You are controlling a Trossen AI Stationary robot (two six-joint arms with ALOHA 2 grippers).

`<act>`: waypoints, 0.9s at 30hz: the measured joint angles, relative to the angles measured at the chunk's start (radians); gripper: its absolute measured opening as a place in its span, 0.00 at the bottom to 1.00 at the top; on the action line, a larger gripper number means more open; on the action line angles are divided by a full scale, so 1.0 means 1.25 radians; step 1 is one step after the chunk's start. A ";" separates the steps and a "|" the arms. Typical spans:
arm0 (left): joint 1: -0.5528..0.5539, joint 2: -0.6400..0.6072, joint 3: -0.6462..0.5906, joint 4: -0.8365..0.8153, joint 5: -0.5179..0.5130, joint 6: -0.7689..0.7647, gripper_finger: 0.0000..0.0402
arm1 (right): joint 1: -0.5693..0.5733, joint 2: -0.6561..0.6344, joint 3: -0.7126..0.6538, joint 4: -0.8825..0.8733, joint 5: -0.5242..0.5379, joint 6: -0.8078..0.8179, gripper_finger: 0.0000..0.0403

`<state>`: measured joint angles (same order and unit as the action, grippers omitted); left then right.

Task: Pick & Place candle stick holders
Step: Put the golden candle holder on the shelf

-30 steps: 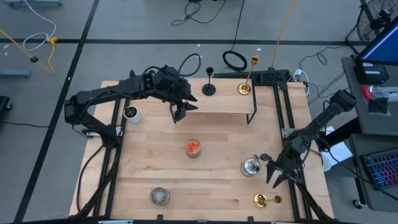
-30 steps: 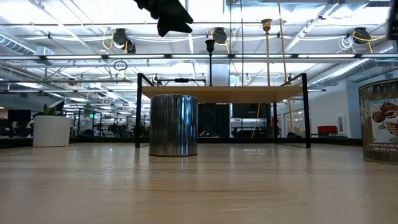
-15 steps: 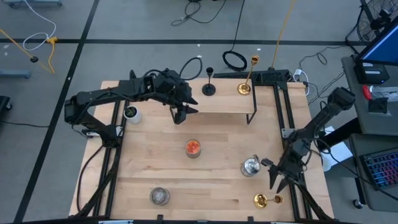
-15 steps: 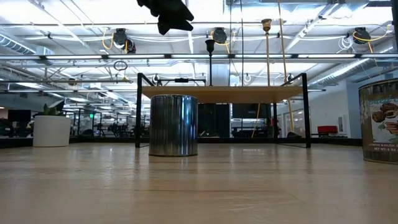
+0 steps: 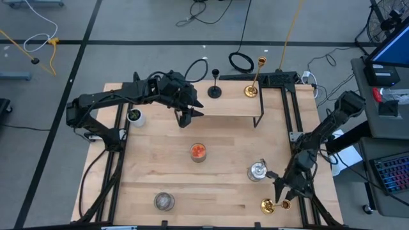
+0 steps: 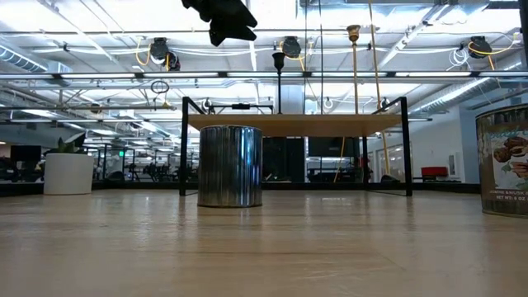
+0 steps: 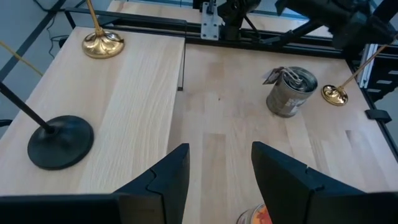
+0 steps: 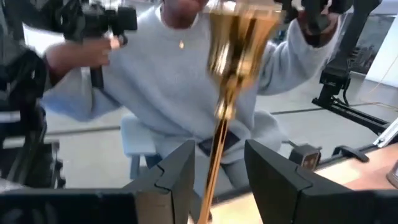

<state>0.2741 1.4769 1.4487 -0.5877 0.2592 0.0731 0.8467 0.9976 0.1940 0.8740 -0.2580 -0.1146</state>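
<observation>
- High view: wooden table (image 5: 217, 160) w/ a low wooden shelf (image 5: 227, 105) at the far side. On the shelf stand a short black candle stick holder w/ round base (image 5: 215, 91) and a tall slim gold candle stick holder (image 5: 250, 89), upright, apart from each other. Second gold candle stick holder (image 5: 275, 205) stands upright near the front right corner. Right gripper (image 5: 283, 189) is beside it, well above the table and nearly level, fingers spread either side of the stem; can't tell if they press on it. Open tin can (image 5: 257, 170) just beside that gripper. Left gripper (image 5: 185, 115) hangs at the shelf's front left edge, jaws wide, holding nothing. Also an orange-filled jar (image 5: 199, 152), a shiny metal cup (image 5: 163, 201), a small white cup (image 5: 135, 115).
- Low view: metal cup mid-table before the shelf; both shelf holders on top.
- Left wrist view: left fingers (image 7: 171, 174) well parted, empty.
- Right wrist view: gold stem runs between the right fingers (image 8: 177, 168), gaps showing both sides; a person in a grey sweater (image 8: 168, 87) behind.
</observation>
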 joint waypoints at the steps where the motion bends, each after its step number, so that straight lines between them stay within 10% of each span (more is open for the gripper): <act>1: 0.000 0.000 0.000 0.000 0.000 0.000 0.45 | 0.000 0.010 0.008 0.004 0.001 0.011 0.34; 27: -0.017 0.000 0.000 -0.011 0.000 -0.024 0.45 | 0.000 0.086 0.032 0.088 0.084 0.078 0.06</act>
<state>0.2523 1.4769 1.4490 -0.6018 0.2596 0.0428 0.8462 1.1049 0.2337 0.9841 -0.1535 -0.0171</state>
